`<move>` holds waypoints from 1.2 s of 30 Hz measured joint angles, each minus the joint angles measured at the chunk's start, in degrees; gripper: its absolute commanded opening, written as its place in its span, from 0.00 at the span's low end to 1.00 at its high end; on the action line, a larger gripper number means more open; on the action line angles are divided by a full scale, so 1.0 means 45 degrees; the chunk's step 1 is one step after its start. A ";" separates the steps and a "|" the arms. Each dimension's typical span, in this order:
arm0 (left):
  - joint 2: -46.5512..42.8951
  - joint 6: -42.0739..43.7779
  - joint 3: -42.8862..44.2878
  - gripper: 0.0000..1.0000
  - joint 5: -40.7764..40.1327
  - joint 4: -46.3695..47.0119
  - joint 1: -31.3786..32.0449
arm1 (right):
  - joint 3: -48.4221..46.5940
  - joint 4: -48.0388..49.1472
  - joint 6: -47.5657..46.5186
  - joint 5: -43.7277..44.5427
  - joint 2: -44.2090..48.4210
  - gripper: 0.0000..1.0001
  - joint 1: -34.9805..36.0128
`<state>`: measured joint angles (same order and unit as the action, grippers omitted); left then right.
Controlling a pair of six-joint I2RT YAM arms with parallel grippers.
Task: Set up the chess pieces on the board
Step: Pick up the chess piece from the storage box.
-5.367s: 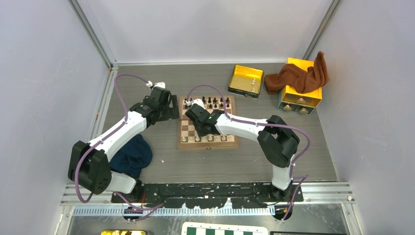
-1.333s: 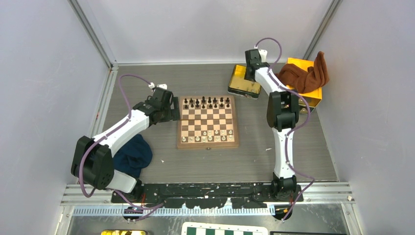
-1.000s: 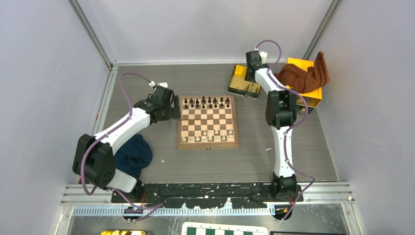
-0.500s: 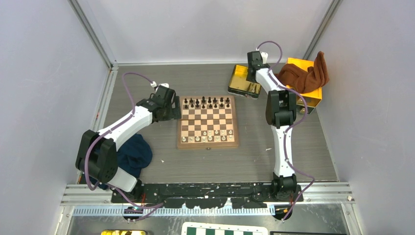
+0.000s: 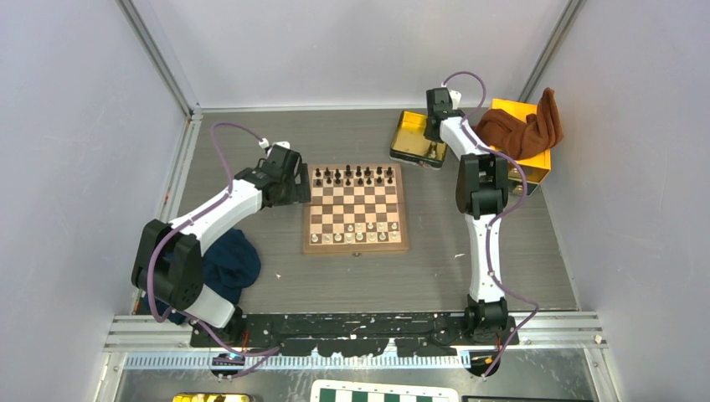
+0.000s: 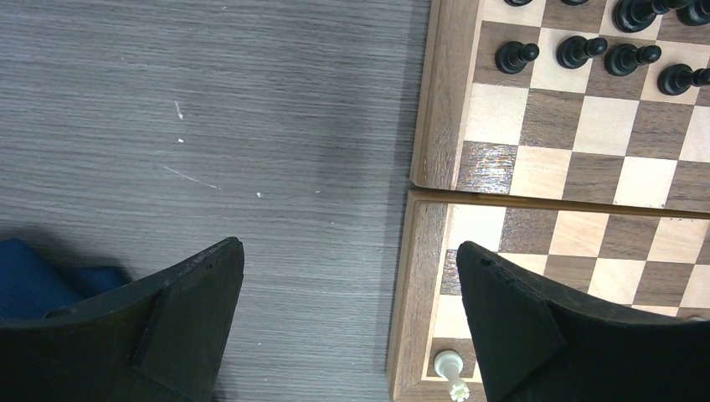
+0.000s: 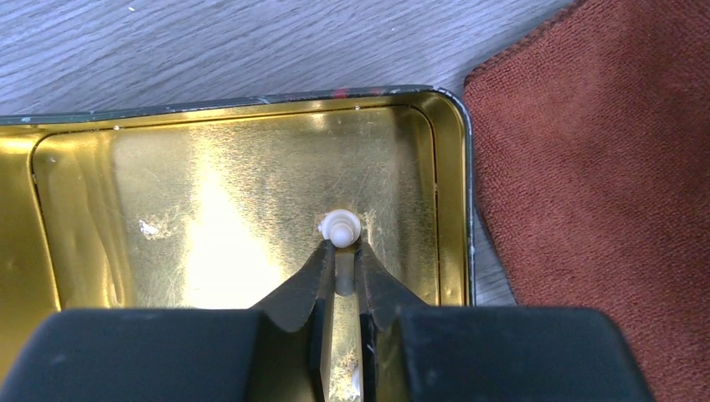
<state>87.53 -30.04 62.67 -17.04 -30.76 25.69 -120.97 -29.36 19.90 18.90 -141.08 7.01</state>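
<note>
Right hand: reaching down into the tray; its two fingers are pinching a cream-white piece from both sides, jaws almost together; the piece's rounded head is poking out just past the fingertips

Tray: a shallow gold metal tin is sitting on the counter, beyond the board's far right corner; the pinched piece is sitting near its right wall

Left hand: jaws are standing wide apart, holding nothing; it is hovering over the board's left edge, one finger above the counter, the other above the squares

Board: lying mid-counter between the two arms; dark pieces are lining its far side, cream-white pieces its near side; a corner piece is standing just beside the left hand's finger

Rust-brown cloth: lying against the tray's right wall
</note>
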 measured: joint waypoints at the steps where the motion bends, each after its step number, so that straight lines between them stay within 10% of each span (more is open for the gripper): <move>1: 0.0005 0.0000 0.0000 0.98 0.0000 -0.0005 0.0000 | 0.0000 0.0000 0.0005 0.0000 0.0005 0.10 0.0000; 36: -0.2040 -0.0233 -0.1209 0.98 0.0005 -0.0010 0.0000 | 0.1923 0.0136 -0.0763 0.0418 0.2487 0.02 0.1030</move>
<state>78.35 -31.09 57.23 -17.02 -30.81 25.69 -112.31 -28.75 16.47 20.78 -129.88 11.64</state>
